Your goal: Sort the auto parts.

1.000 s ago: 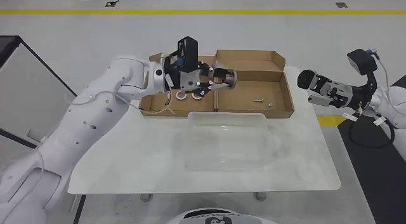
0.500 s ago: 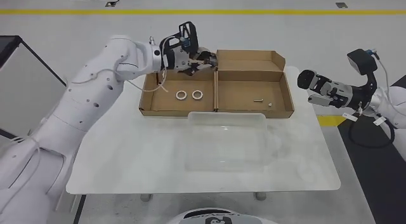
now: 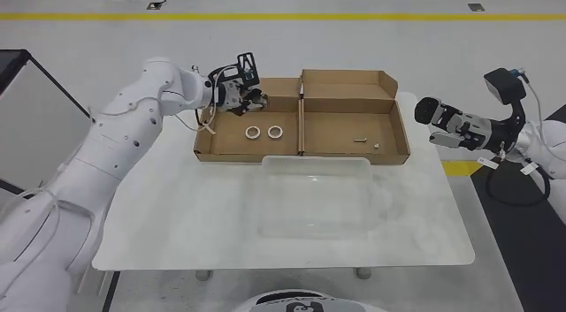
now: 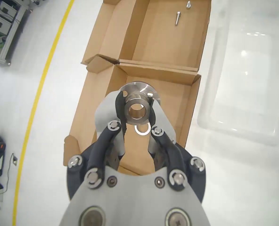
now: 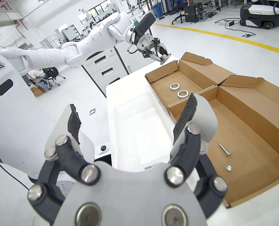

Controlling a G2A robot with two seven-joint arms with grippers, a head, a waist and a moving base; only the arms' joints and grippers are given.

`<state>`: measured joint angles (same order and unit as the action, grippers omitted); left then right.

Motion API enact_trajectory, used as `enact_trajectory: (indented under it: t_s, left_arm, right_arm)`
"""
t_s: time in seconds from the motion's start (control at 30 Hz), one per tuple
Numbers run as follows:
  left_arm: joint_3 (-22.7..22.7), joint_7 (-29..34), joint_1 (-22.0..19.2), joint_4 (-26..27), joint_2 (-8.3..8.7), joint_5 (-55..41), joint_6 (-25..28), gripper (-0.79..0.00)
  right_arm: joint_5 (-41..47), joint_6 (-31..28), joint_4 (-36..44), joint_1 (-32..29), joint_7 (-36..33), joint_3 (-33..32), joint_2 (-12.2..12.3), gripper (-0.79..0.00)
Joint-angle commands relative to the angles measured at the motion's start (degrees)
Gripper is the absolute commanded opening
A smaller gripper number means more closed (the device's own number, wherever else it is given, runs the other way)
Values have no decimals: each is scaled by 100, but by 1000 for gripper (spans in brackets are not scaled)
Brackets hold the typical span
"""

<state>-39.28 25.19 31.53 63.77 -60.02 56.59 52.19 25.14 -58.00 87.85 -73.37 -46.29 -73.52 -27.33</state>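
My left gripper (image 3: 250,98) is shut on a steel flange hub (image 4: 136,104) and hangs over the middle of the back side of the left cardboard box (image 3: 228,140). From the right wrist view the left gripper (image 5: 164,58) is above that box's far rim. Two metal rings (image 3: 253,133) (image 3: 276,131) lie on the box floor; one ring (image 4: 142,129) shows just under the hub. The right cardboard box (image 3: 340,126) holds a bolt (image 3: 360,140) and a small nut (image 3: 377,145). My right gripper (image 3: 427,125) is open and holds nothing, off the table's right edge well above box height.
A clear plastic bin (image 3: 316,193) stands on the white table (image 3: 177,224) in front of both boxes, touching their front walls. The boxes' flaps stand up along the back. Bare tabletop lies to the left and front of the bin.
My left arm has swung left and back with the hub, from above the wall between the boxes to the middle of the left box's back side. The right arm has kept still.
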Motion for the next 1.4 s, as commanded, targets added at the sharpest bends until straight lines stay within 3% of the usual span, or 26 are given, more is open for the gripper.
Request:
enact_trajectory:
  t_s: [0.0,0.4,1.37]
  left_arm:
    - [-1,81,16,-62,10,105,14,-785]
    - [156,135,65,-646,-74,589,-29,-785]
    - [1053,86,-197,-2311,-833,1493,-420,-785]
  right_arm:
    - [0,0,0,0,0,0,0,0]
    - [0,0,0,0,0,0,0,0]
    - [0,0,0,0,0,0,0,0]
